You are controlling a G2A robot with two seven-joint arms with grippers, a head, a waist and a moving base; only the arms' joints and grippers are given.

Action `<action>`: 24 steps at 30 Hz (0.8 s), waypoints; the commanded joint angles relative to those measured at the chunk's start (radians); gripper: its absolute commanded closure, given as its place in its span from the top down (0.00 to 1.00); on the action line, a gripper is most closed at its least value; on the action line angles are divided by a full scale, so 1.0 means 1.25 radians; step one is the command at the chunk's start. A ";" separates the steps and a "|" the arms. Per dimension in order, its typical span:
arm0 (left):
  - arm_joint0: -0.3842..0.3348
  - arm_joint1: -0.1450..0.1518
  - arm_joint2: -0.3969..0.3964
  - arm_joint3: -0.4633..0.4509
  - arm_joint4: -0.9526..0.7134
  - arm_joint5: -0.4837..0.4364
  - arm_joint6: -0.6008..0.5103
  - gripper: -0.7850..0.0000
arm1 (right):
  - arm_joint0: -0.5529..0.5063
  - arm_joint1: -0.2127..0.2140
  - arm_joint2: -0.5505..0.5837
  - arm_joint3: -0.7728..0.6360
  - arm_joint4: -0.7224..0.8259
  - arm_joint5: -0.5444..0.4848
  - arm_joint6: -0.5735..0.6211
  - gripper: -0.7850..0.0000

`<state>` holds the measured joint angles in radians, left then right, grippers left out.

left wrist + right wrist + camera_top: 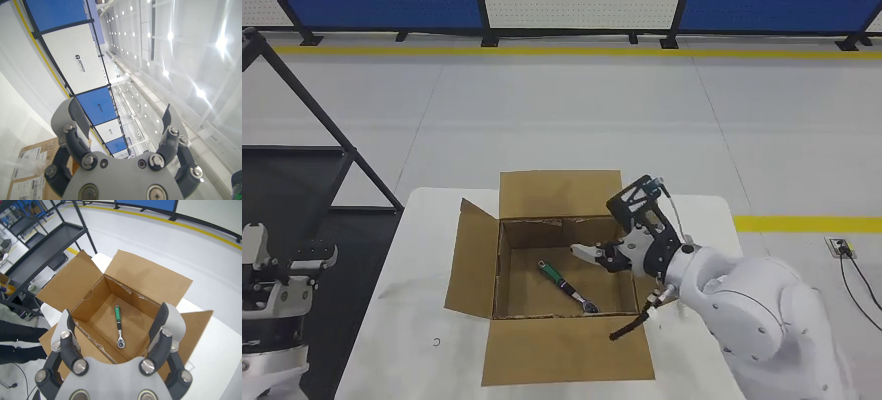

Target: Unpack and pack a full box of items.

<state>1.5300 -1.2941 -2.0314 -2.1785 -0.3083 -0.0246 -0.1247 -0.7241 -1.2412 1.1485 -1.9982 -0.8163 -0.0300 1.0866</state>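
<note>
From above, an open cardboard box [567,350] sits on the white bench [422,300]. A green-handled wrench [567,286] lies on its floor, just left of the right pincer [582,252] at the right wall. Left wrist: the left pincer [121,106] is spread, aimed at the ceiling. Right wrist: the right pincer [115,308], spread, hangs above the box [151,279], the wrench [118,326] below, framed between its fingers.

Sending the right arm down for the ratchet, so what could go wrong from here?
The ratchet lies flat on the box floor, so the open jaws of the right gripper may scrape cardboard or slip off it. The walls are deep; the gripper could catch one and shift the box.
</note>
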 commanded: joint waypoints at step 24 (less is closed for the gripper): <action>0.069 -0.006 -0.072 0.037 -0.065 -0.047 0.015 1.00 | 0.435 -0.179 -0.475 0.795 0.154 -0.069 0.096 1.00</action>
<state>1.6166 -1.3019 -2.1210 -2.1327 -0.3892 -0.0830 -0.1066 -0.1798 -1.4647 0.5544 -1.0046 -0.6239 -0.1165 1.2069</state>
